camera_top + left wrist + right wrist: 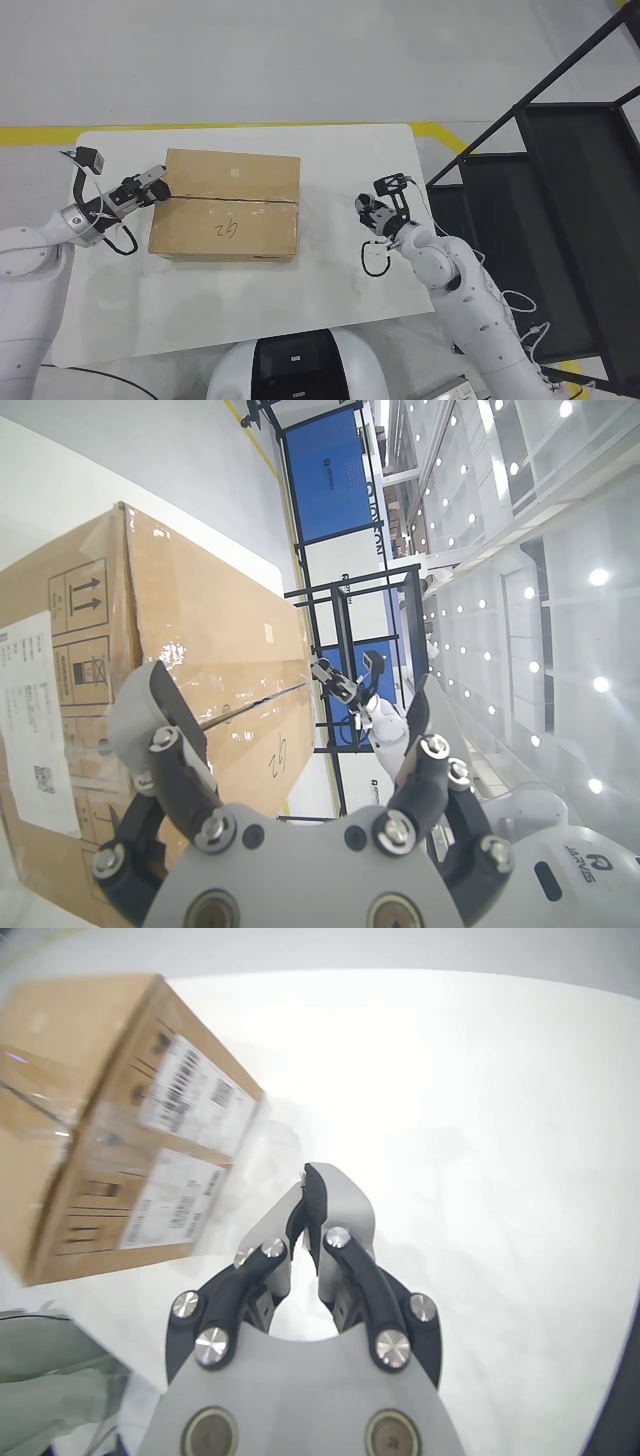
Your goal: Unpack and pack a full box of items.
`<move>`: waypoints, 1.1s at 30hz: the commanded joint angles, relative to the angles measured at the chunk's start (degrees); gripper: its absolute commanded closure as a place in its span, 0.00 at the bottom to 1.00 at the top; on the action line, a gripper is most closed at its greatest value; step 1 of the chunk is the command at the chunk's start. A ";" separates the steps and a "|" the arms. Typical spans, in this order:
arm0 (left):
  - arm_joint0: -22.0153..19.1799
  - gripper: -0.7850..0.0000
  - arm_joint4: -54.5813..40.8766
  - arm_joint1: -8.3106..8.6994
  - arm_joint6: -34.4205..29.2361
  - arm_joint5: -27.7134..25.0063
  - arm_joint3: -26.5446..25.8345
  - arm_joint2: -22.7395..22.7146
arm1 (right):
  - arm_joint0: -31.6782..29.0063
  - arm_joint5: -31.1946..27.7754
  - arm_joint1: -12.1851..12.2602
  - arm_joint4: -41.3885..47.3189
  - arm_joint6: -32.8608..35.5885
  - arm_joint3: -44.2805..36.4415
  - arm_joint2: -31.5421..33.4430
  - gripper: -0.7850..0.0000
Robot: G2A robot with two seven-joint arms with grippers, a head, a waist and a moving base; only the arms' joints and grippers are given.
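Note:
A closed brown cardboard box (pixel 228 205) lies on the white table (pixel 330 290), its top flaps held by clear tape along the middle seam. My left gripper (pixel 153 186) is open at the box's left end, by the seam; in the left wrist view one of its fingers (pixel 172 705) lies over the taped top edge of the box (pixel 210 635). My right gripper (pixel 373 215) is shut with nothing in it, above the bare table to the right of the box. The right wrist view shows the box's labelled end (pixel 150 1138) a short way from the right gripper (pixel 306 1188).
A black metal rack (pixel 560 190) stands just off the table's right edge. Yellow floor tape (pixel 40 132) runs behind the table. Bare table lies in front of the box and to its right.

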 commanded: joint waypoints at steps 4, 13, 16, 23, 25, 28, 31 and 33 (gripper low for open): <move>0.00 0.00 0.00 0.00 0.00 0.00 0.00 0.00 | -4.93 -8.05 0.51 17.28 0.50 -4.75 5.15 1.00; 0.32 0.00 0.62 -0.02 0.90 0.09 -0.47 0.08 | -3.99 -15.73 1.13 34.56 7.59 -10.58 5.56 1.00; 1.20 0.00 1.54 -0.03 2.27 0.25 -1.75 0.08 | -1.67 -16.41 1.05 37.68 9.22 -11.26 3.12 1.00; 2.46 0.00 2.61 0.01 4.27 -0.18 -3.18 -0.54 | 6.32 -18.25 -0.10 43.32 9.10 -9.42 -7.10 1.00; 2.67 0.00 2.72 0.00 4.49 -0.12 -3.47 -0.59 | 9.44 -18.68 -0.56 44.18 10.01 -8.34 -10.58 1.00; 2.89 0.00 3.07 -0.01 5.03 -0.13 -3.92 -0.62 | 13.99 -18.94 -1.43 46.70 10.56 -6.42 -15.57 1.00; 3.05 0.00 3.23 -0.06 5.82 0.12 -4.23 -0.64 | 18.22 -19.33 -2.33 47.49 10.16 -3.09 -19.55 1.00; 3.09 0.00 3.48 -0.09 6.35 0.32 -4.43 -0.62 | 20.69 -19.79 -2.99 47.93 9.23 -0.35 -21.90 1.00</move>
